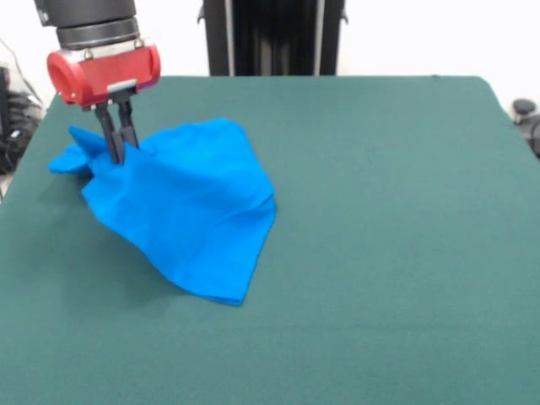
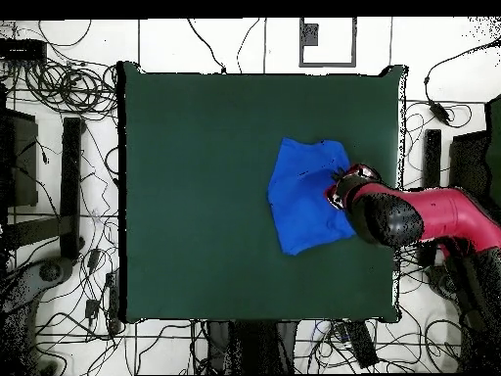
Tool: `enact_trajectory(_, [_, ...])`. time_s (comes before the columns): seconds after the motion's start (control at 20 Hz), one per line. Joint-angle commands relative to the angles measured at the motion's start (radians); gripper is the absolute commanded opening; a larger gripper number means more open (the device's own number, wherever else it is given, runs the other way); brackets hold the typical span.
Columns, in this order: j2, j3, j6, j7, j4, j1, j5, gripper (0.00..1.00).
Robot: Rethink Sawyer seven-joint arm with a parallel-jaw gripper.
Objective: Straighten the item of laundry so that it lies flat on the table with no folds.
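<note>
The item of laundry (image 1: 190,211), a bright blue T-shirt, is bunched on the left half of the dark green table (image 1: 388,219). One part is drawn up into a peak, and the rest drapes down and forward to a point. My gripper (image 1: 120,152) hangs from the red wrist at that peak, its two dark fingers (image 1: 108,135) close together and pinching the fabric. From above, the item of laundry (image 2: 305,196) lies right of the middle of the table (image 2: 196,196). My gripper (image 2: 337,190) is over the shirt's right side, and the arm covers that edge.
The shirt's raised end is close to the table's left edge (image 1: 25,152) in the front view. A black post (image 1: 272,38) stands behind the far edge. Cables (image 2: 59,88) and dark boxes (image 2: 432,152) lie on the floor around the table.
</note>
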Motion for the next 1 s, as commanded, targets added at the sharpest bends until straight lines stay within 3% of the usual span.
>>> enact_trajectory(0.05, [0.135,0.051,0.095,-0.384,-0.164,0.056,0.041,0.0])
enact_trajectory(1.0, [0.307,0.101,0.25,-0.749,-0.478,0.111,0.15,0.0])
